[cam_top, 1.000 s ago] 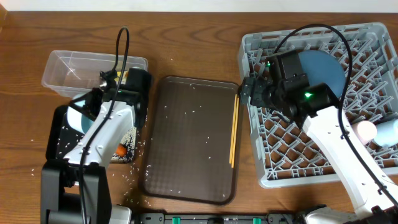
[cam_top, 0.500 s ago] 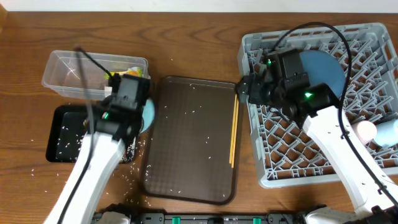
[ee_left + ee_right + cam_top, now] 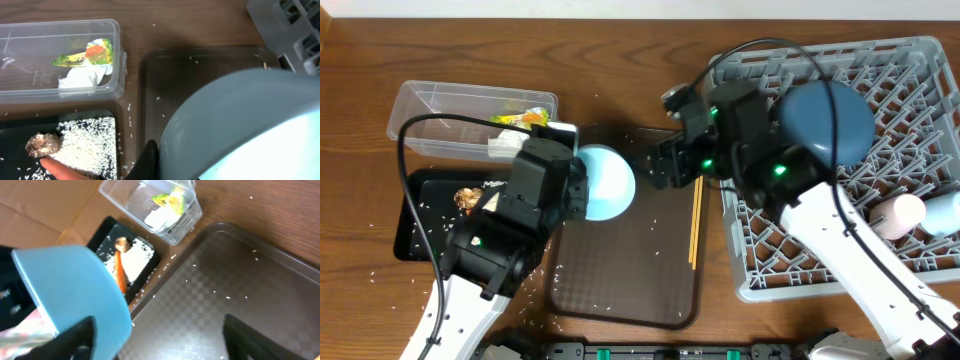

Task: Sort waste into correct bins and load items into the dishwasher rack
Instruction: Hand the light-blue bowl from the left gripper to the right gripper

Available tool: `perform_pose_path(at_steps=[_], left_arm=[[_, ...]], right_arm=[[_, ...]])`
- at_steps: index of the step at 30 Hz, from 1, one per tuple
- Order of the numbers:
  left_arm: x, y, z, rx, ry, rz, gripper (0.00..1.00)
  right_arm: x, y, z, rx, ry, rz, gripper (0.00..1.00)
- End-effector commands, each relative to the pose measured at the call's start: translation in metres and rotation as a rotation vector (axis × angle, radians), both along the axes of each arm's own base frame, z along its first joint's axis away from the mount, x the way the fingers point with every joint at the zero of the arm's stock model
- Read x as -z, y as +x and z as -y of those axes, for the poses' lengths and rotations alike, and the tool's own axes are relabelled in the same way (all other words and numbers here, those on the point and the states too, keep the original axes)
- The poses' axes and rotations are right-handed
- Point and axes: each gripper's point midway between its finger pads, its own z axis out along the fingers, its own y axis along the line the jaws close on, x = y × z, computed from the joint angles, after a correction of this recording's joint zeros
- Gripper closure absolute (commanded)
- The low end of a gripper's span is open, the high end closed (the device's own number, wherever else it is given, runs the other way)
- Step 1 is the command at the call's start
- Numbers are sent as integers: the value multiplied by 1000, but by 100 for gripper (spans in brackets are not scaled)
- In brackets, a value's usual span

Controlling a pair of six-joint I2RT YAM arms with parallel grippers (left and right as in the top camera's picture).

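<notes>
1. Brown tray (image 3: 625, 265): flat on the table; reference point for every entry below; stray rice grains dotted over it.
2. Left gripper (image 3: 572, 188): clamped tight on the light-blue cup (image 3: 605, 183); cup held in the air over the brown tray's far left corner.
3. Right gripper (image 3: 160, 340): jaws apart, gripping nothing; over the brown tray's far edge, just beside the cup; in the right wrist view one finger (image 3: 80, 337) overlaps the cup's side; whether they touch cannot be told.
4. Chopsticks (image 3: 696, 225): lying along the brown tray's right edge, inside the rim, parallel to it.
5. Rack (image 3: 760, 288): on the table just right of the brown tray; blue plate (image 3: 825, 120) in its far part; pink cup (image 3: 895, 215) towards its right side.
6. Clear tub (image 3: 425, 110): off the brown tray's far left corner; holds the wrapper (image 3: 85, 54) and the crumpled paper (image 3: 82, 77), the two touching.
7. Black tray (image 3: 410, 235): left of the brown tray, nearer than the tub; holds a patch of rice (image 3: 87, 145), the brown lump (image 3: 42, 144) and the carrot (image 3: 60, 170), the lump just beside the carrot.
8. Loose grains (image 3: 535, 275): on the bare table by the brown tray's near left corner.
</notes>
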Motion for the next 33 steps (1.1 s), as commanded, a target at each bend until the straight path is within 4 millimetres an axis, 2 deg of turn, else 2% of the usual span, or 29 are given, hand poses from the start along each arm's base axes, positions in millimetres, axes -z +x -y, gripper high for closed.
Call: perform_pose_path(at_steps=[1,5,8,11,14,16,19,22,29,33], left_arm=[[-9,-1,18,37,-57,18,94],[-9,-3,23,50,-61,17,94],[-9,-3,23,15,-94,11,94],[-10,-3,23,-7,-119,10,94],[-11,-3,27,9,-136,7,94],[-7,-5,25,2,-120,-7,94],[5,-9,1,-73,-5,-39,94],[7,-12,-21,-140,93,-35,94],[6,-8,-22,-155,101,-19,94],[8,-6,-26,-169,127,-22,94]], right_arm=[[6,-4,-10,39,-67,34,32],[14,-3,-8,123,-145,56,45],[19,-5,-6,143,-169,46,48],[22,-10,-9,124,-175,30,46],[24,-12,-10,118,-182,27,37],[23,-9,-7,121,-194,49,36],[21,-4,-2,142,-192,54,32],[23,-1,4,150,-192,38,28],[5,-18,-21,-15,-63,34,25],[4,-25,-25,-46,-46,20,27]])
